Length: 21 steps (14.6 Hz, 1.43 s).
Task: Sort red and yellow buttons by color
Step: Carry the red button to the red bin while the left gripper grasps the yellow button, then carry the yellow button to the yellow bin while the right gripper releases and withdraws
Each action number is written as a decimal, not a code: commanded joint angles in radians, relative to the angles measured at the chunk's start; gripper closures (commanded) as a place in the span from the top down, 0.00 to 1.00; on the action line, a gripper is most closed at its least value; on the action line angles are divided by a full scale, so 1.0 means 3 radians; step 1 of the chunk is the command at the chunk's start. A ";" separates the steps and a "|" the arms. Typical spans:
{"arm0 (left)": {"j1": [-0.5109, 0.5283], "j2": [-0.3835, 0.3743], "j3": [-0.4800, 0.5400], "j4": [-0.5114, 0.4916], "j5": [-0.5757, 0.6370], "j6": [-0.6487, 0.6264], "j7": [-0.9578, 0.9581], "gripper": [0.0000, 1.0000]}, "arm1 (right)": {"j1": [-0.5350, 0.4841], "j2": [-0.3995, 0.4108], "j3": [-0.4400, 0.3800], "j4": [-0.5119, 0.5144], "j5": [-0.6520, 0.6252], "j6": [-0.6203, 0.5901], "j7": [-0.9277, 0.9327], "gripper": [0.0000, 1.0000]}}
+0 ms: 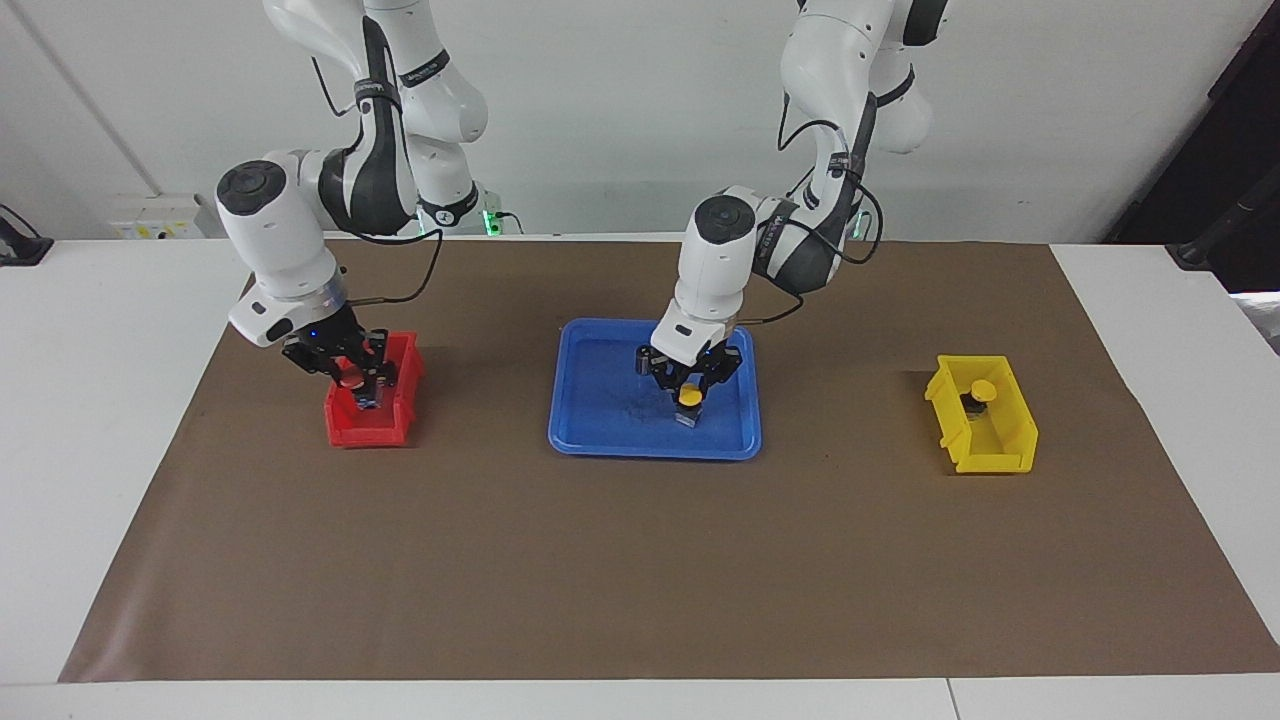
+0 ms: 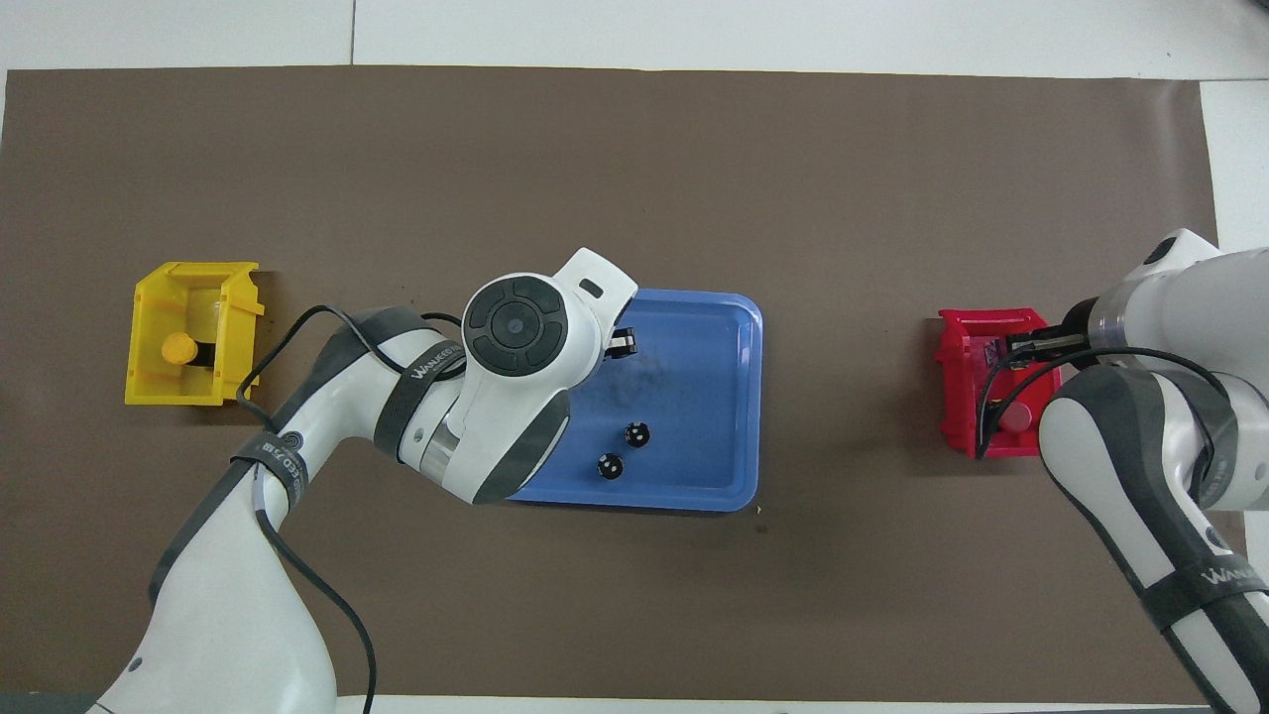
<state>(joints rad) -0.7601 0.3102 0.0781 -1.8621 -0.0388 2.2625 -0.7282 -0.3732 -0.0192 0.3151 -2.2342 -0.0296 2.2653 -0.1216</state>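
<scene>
The left gripper [image 1: 689,398] is down inside the blue tray [image 1: 600,400], pinching a yellow button [image 1: 689,396]: the cap shows between its fingertips, with the black body hanging beneath it, at or just above the tray floor. That button has to go to the yellow bin [image 1: 985,445], which stands well away from the tray toward the left arm's end of the tabletop. So the coming move looks like a lift and a sideways carry along the table toward that bin, and the left arm is plainly the nearer one for it. Another yellow button [image 1: 982,391] already lies in that bin on its side, cap pointing away from the tray.

At the tray's other hand, toward the right arm's end, the right gripper [image 1: 358,385] hangs inside the red bin [image 1: 405,375], pressed together on a red button [image 1: 352,380]; my guess is it is about to let go.

Two dark capless cylinders [image 2: 624,449] stand in the tray, nearer to the robots than the held yellow button.
</scene>
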 commanded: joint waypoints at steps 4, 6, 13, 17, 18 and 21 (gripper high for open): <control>0.0563 -0.0164 0.0108 0.0751 -0.0024 -0.1250 0.0532 0.01 | -0.0050 0.0084 0.0023 -0.0084 0.0088 0.0180 -0.0116 0.10; 0.1109 -0.0272 0.0113 0.0756 -0.0019 -0.1431 0.1253 0.01 | -0.0050 0.0130 0.0023 -0.0084 0.0088 0.0185 -0.0116 0.10; 0.2425 -0.0287 0.0108 0.0583 -0.0024 -0.1054 0.2703 0.01 | -0.0050 0.0176 0.0023 -0.0110 0.0037 0.0242 -0.0116 0.50; 0.2477 -0.0293 0.0113 0.0363 -0.0040 -0.0848 0.2648 0.01 | -0.0055 0.0202 0.0023 0.0160 0.0027 -0.0054 -0.0126 0.84; 0.2528 -0.0288 0.0108 0.0342 -0.0050 -0.0843 0.2521 0.01 | -0.0050 0.0197 0.0023 0.0282 0.0032 -0.0192 -0.0126 0.91; 0.2524 -0.0349 0.0108 0.0164 -0.0075 -0.0741 0.1882 0.01 | -0.0019 0.0187 0.0023 0.0773 0.0032 -0.0759 -0.0086 1.00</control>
<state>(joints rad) -0.0126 0.2380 0.1212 -1.7573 -0.0458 2.0024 -0.0674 -0.3729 0.0356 0.3152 -2.1036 -0.0298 2.1444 -0.1254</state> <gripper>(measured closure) 0.586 0.013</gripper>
